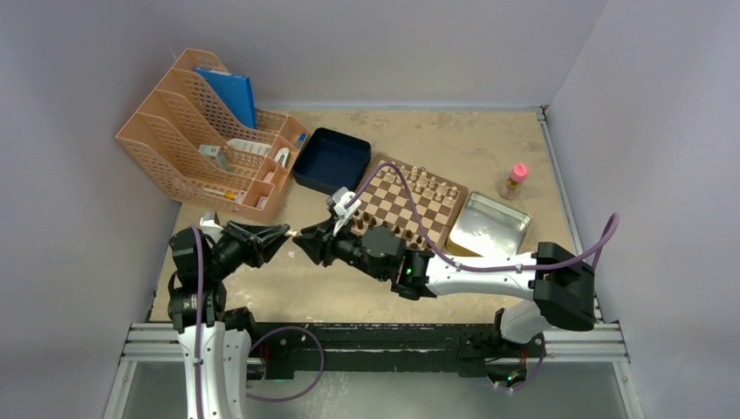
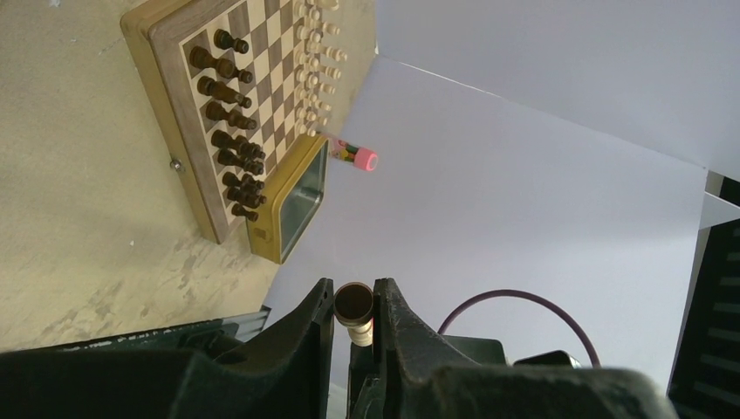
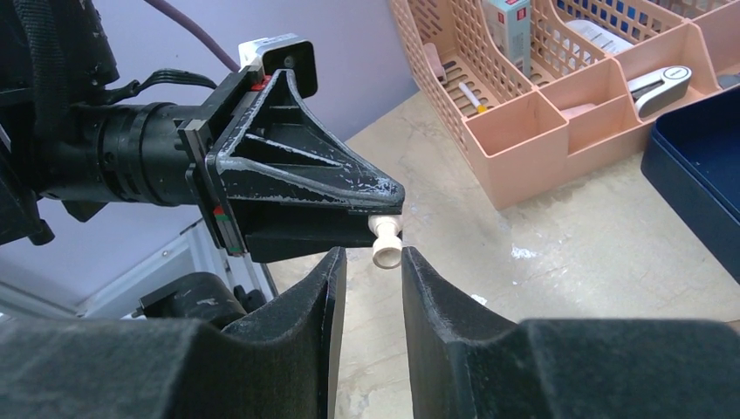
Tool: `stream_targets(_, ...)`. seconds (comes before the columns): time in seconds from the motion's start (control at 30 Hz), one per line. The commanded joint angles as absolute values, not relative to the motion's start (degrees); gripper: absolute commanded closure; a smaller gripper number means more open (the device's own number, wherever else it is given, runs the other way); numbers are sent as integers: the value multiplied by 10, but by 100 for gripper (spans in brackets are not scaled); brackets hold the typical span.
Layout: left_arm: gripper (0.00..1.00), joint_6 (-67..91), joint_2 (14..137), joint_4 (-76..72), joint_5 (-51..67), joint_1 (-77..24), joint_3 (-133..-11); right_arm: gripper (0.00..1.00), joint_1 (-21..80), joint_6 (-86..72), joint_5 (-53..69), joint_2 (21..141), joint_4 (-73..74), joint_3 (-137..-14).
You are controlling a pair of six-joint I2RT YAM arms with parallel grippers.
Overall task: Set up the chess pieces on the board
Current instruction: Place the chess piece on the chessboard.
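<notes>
Handover | left gripper (image 2: 353,292) clamped on a pale chess piece (image 3: 385,243) | right gripper (image 3: 373,257) parted, straddling it untouched | we should centre first, then squeeze gently.

Two robot arms (image 1: 202,297) (image 1: 489,272), one chessboard (image 1: 403,202), one dark blue tray (image 1: 336,135), one metal tin (image 1: 502,206), one pink-capped bottle (image 1: 516,181), one peach organizer (image 1: 188,140), a single beige piece (image 3: 386,242) aloft.

No legible text on any object.
</notes>
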State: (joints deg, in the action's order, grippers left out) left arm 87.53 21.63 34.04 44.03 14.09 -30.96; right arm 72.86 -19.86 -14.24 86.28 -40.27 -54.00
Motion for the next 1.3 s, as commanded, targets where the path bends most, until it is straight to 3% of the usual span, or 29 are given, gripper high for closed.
stream_targets(0.0,100,982,211,380,418,139,-336,67,734,-185,-166,867,-441,-555)
stream_targets(0.17,100,983,210,381,421,139,-335,63,735,-187,-168,878,-439,-563)
stream_targets(0.43,100,982,208,386,415,139,-340,75,737,-184,-163,880,-455,-562)
stream_targets(0.7,100,983,207,395,411,139,-344,67,737,-181,-162,875,-481,-557)
stream_targets(1.03,99,976,205,403,404,139,-354,89,737,-176,-172,880,-508,-556)
stream_targets(1.07,93,973,206,401,403,139,-354,92,737,-177,-176,876,-511,-554)
stream_targets(1.17,62,960,212,396,407,139,-358,95,737,-175,-196,859,-504,-552)
stream_targets(1.27,46,929,222,391,405,139,-371,95,737,-174,-214,836,-428,-562)
